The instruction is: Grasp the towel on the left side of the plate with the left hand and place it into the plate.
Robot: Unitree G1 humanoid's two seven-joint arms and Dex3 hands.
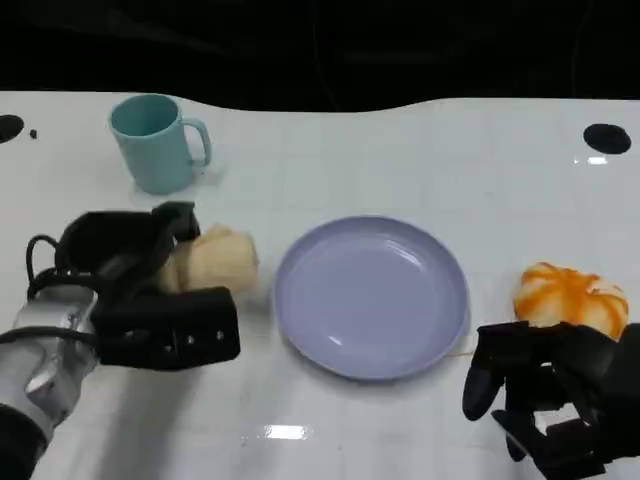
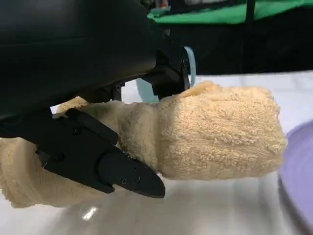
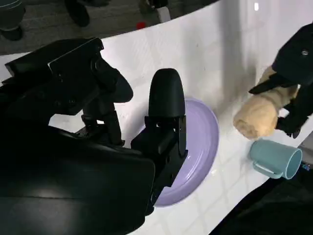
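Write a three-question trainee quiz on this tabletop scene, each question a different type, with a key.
1. True or false: the towel already lies in the plate.
2. What is around the towel? A) the left hand B) the right hand C) nothing
3. Fill in: the cup stands behind the ____.

Key: 1 false, it sits left of the plate; 2 A; 3 towel.

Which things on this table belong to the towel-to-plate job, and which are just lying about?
Belong to the job:
- rolled beige terry towel
- round lilac plate
- black left hand, fingers around the towel

Just lying about:
- teal handled mug
- orange-and-white pumpkin-shaped object
- black right hand
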